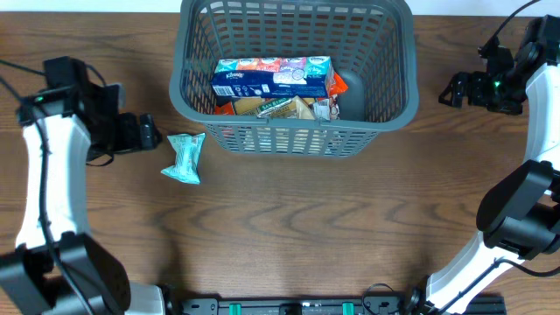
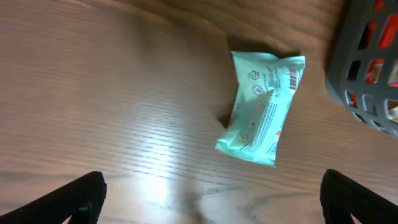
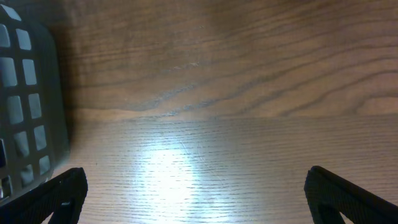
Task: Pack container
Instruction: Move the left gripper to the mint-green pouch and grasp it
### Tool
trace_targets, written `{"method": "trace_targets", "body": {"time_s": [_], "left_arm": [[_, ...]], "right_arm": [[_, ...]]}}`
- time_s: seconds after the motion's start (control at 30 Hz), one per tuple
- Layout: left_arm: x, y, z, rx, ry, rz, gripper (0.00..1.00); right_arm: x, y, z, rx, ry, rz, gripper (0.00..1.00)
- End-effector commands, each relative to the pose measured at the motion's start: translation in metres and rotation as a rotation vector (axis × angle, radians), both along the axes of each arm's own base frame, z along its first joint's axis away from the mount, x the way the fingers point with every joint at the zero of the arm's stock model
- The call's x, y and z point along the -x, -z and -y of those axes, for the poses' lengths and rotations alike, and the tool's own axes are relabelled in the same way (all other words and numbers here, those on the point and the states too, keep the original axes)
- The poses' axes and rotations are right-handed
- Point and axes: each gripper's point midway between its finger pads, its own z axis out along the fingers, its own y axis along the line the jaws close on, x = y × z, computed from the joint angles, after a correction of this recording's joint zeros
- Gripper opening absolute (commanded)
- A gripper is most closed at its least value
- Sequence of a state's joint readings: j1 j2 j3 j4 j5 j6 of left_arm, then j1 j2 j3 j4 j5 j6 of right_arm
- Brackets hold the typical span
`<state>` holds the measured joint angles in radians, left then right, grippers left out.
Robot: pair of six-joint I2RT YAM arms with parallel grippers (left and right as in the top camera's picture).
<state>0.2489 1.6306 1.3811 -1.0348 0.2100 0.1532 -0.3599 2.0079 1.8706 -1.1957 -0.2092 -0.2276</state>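
Note:
The dark grey slatted basket [image 1: 293, 131] stands at the back middle of the table and holds a blue tissue box [image 1: 271, 75] over several food packets. A light teal packet [image 1: 185, 157] lies on the wood just left of the basket; it also shows in the left wrist view [image 2: 261, 109], with the basket's corner [image 2: 367, 68] at its right. My left gripper [image 1: 150, 133] is open and empty, a little left of the teal packet. My right gripper [image 1: 453, 90] is open and empty, right of the basket, whose wall shows in the right wrist view [image 3: 25, 106].
The table is brown wood. Black cables trail from both arms near the left and right edges. A black rail with green clips [image 1: 289, 306] runs along the front edge.

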Motion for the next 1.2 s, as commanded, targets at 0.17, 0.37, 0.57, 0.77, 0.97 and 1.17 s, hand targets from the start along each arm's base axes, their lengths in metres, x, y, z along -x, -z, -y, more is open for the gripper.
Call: {"method": "trace_targets", "body": {"time_s": [0.17, 0.37, 0.57, 0.77, 0.97, 1.17], "left_arm": [[-0.014, 0.042, 0.029, 0.034, 0.074, -0.089, 0.99], [-0.023, 0.061, 0.040, 0.037, 0.110, -0.111, 0.99], [-0.028, 0.078, 0.049, 0.039, 0.136, -0.131, 0.99], [-0.031, 0.091, 0.055, 0.041, 0.151, -0.150, 0.98], [-0.030, 0.102, 0.055, 0.045, 0.154, -0.173, 0.98], [-0.024, 0.116, 0.056, 0.045, 0.160, -0.176, 0.99]], "right_arm": [[-0.001, 0.002, -0.005, -0.008, -0.019, -0.003, 0.99], [-0.001, 0.002, -0.005, -0.008, -0.019, -0.004, 0.99], [-0.001, 0.002, -0.005, -0.007, -0.019, -0.002, 0.99], [-0.001, 0.002, -0.005, -0.007, -0.019, -0.002, 0.99], [-0.001, 0.002, -0.005, -0.007, -0.019, -0.002, 0.99], [-0.001, 0.002, -0.005, -0.007, -0.019, -0.002, 0.99]]}}
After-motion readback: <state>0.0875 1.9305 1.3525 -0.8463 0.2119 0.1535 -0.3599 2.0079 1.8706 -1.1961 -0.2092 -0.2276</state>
